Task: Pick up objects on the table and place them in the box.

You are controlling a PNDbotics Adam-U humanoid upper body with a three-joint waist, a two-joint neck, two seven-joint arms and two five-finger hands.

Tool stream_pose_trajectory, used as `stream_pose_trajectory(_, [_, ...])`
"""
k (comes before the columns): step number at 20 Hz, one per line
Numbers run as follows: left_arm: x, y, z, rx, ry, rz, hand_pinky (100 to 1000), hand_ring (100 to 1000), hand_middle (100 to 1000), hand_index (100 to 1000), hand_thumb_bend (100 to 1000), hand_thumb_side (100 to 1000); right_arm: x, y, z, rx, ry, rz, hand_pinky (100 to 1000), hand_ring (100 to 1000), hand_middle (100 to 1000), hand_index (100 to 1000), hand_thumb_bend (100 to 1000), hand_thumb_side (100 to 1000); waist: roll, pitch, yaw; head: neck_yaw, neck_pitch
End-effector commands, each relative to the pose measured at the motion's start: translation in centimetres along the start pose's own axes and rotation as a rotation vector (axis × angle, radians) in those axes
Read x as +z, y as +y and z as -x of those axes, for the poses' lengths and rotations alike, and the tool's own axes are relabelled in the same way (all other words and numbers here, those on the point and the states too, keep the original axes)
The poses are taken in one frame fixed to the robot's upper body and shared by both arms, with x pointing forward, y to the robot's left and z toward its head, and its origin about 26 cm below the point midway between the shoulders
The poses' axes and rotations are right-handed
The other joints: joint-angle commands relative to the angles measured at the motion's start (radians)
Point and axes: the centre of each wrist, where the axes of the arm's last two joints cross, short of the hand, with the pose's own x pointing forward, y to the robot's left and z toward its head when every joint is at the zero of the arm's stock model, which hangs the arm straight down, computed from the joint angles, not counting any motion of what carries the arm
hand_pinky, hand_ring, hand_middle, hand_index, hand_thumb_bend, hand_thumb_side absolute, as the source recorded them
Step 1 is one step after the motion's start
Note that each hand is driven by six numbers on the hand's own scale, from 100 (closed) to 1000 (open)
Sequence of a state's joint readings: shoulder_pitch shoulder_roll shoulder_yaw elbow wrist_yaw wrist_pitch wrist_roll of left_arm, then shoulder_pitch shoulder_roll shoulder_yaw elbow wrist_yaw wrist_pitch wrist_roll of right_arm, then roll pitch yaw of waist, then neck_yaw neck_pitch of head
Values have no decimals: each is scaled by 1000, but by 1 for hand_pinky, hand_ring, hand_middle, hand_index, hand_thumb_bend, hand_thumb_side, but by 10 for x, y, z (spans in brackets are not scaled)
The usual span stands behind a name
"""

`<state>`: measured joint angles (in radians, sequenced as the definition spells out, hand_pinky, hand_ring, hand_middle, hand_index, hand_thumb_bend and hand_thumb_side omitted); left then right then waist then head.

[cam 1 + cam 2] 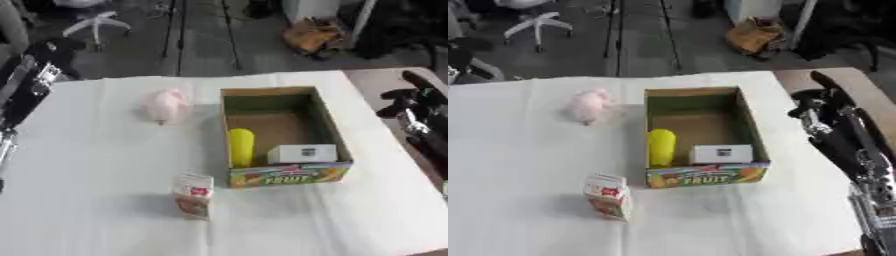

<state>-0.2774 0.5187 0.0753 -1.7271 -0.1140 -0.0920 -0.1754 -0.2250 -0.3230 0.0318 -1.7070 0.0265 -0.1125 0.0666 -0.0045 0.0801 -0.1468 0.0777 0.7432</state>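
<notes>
Your robot's right arm is black with silver joints and fittings; its left arm shows black casing and silver metal.

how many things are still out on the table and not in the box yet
2: a small white and red carton standing near the cardboard box's front left corner, and a pale pink soft object lying left of the box's far end. Nothing appears hidden behind the box.

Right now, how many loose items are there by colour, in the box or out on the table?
Yellow: 1, cylinder in the box
White: 1, small box in the box
Pink: 1, soft item on the table
White-and-red: 1, carton on the table
Total: 4
</notes>
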Motion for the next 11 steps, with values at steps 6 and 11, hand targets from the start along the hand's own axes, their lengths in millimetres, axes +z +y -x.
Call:
stream_pose_trajectory(6, [1,7,-5,-3,-16,-16,661,957,796,825,564,953,-3,-10,-6,40,-20,2,723,627,713,1000,129,507,1,-12,0,-3,2])
stream_pose_trajectory(11, [1,7,-5,-1,-13,-20,661,957,794,823,565,953,-3,-10,-6,40,-21,1,723,627,713,1000,128,507,2,-11,2,6,10])
